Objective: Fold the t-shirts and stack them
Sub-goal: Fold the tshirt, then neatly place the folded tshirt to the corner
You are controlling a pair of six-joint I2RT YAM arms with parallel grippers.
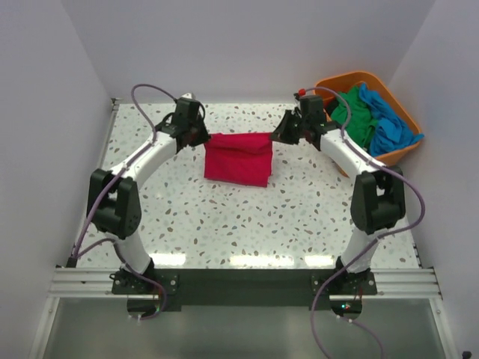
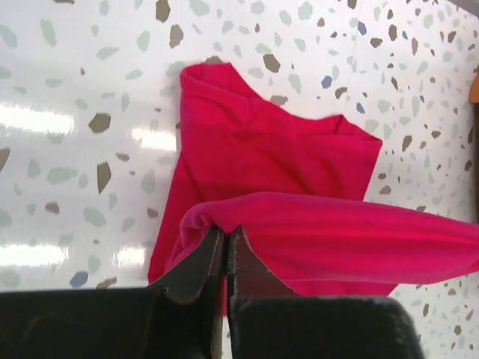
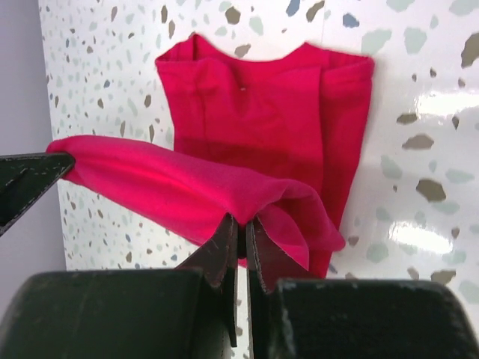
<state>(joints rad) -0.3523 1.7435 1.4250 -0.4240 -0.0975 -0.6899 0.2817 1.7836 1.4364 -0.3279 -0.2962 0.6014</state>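
Note:
The crimson red t-shirt hangs stretched between both grippers above the speckled table, its lower part resting on the surface. My left gripper is shut on its left top corner. On the opposite top corner my right gripper is shut. Each wrist view shows the raised edge of the red t-shirt pulled taut over the folded part lying below. A green t-shirt and a bright blue t-shirt lie bunched in the orange basket at the back right.
White walls close in the table at the back and on both sides. The basket stands at the right back corner, close behind the right arm. A black rail runs along the near edge by the arm bases.

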